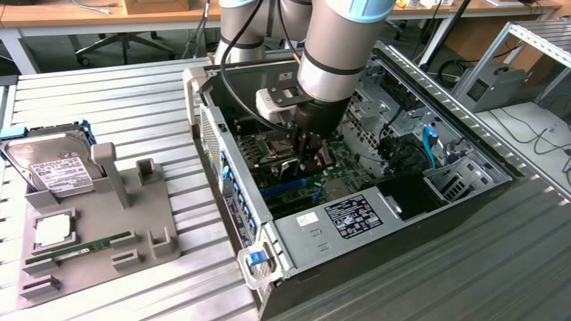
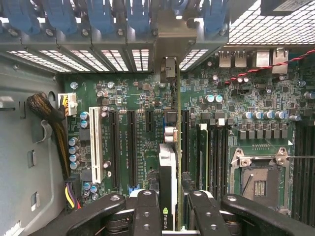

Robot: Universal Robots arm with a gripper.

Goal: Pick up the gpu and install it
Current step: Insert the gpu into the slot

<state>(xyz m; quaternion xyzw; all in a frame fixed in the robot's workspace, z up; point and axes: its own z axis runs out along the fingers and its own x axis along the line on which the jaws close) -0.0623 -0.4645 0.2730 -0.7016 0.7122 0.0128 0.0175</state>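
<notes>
My gripper (image 1: 309, 155) reaches down inside the open computer case (image 1: 419, 200), over the motherboard. In the wrist view the gripper (image 2: 170, 216) is shut on the gpu (image 2: 167, 169), a slim dark card seen edge-on with a green logo near the black fingers (image 2: 147, 211). The card stands upright among the long expansion slots. Its silver bracket (image 2: 167, 46) lies against the case's rear wall, between the blue slot clips. Whether the card's edge sits in a slot I cannot tell.
A white slot (image 2: 95, 142) and a sleeved cable bundle (image 2: 49, 118) lie to one side of the card, the CPU socket (image 2: 258, 182) to the other. On the exterior view's left, a grey fixture (image 1: 143, 221) carries a hard drive (image 1: 55, 164) and a green memory stick (image 1: 76, 251).
</notes>
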